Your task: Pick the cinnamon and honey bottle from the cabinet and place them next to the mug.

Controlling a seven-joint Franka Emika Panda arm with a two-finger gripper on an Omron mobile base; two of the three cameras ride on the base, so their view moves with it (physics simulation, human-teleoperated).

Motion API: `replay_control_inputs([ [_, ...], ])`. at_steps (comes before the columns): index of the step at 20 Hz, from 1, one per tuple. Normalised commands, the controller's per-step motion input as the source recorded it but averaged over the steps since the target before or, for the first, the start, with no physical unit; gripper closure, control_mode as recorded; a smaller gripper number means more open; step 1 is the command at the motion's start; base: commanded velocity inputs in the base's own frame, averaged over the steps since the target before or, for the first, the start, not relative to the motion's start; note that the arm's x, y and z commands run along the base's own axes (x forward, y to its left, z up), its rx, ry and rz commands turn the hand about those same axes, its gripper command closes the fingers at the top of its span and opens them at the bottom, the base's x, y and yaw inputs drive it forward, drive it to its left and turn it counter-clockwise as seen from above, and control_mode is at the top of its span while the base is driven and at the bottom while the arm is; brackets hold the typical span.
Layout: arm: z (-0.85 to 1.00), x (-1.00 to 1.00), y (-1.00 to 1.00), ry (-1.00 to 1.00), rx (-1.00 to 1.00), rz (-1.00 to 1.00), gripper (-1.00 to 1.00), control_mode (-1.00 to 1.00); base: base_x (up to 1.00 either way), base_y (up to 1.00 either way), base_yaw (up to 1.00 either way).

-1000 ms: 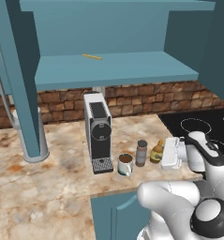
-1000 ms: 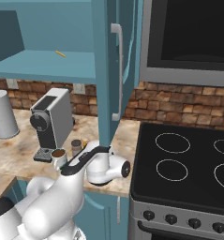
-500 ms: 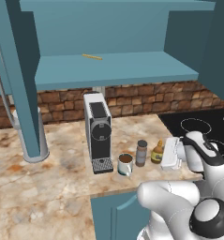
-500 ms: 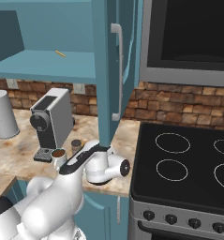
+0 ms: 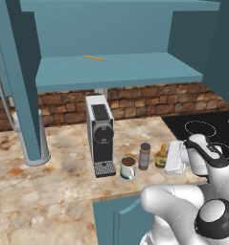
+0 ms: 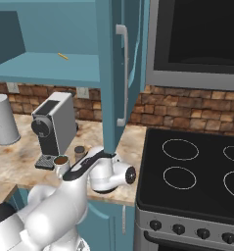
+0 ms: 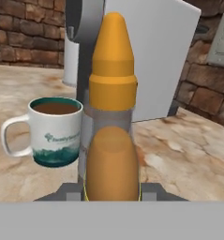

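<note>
While the honey bottle stands upright on the marbled desk, it sits squarely between the fingertips of the end effector, which is clenched on its amber body. In the left base view the bottle stands at the front of the desk, just beside the cinnamon, and the mug is next along, on the cinnamon's far side. The mug holds brown liquid and is close to the bottle, handle turned away from it. Behind this row stands the coffee machine, and above it hangs the cabinet, its shelf bare but for a thin yellow stick.

Both jars appear to be down by the mug already, so the remaining step is likely to let go and back off. The risk lies there: the bottle is tall and narrow with a pointed cap, and a finger dragging on it during the pull-back could tip it into the cinnamon or the mug, spilling the drink. A sideways retreat would be worse than a straight one, given how tightly the three things are lined up. Whether the bottle's base rests fully on the desk cannot be told; if it hangs slightly above, release could let it drop and wobble.
</note>
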Motion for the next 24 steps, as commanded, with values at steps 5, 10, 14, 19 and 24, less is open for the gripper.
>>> replay_control_inputs([
  [5, -0.3, 0.0, 0.16, 0.0, 0.0, 0.0, 1.0, -1.0, 0.0, 0.0, 0.0],
  [10, -0.24, 0.01, 0.22, -0.02, 0.0, 0.0, 1.0, -1.0, 0.0, 0.0, 0.0],
  [14, -0.25, 0.03, 0.23, -0.02, 0.0, 0.0, 1.0, -1.0, 0.0, 0.0, 0.0],
  [19, -0.2, 0.02, 0.14, -0.05, 0.02, 0.0, 1.0, -1.0, 0.0, 0.0, 0.0],
  [24, -0.09, 0.02, 0.18, -0.05, 0.01, 0.0, 1.0, -1.0, 0.0, 0.0, 0.0],
])
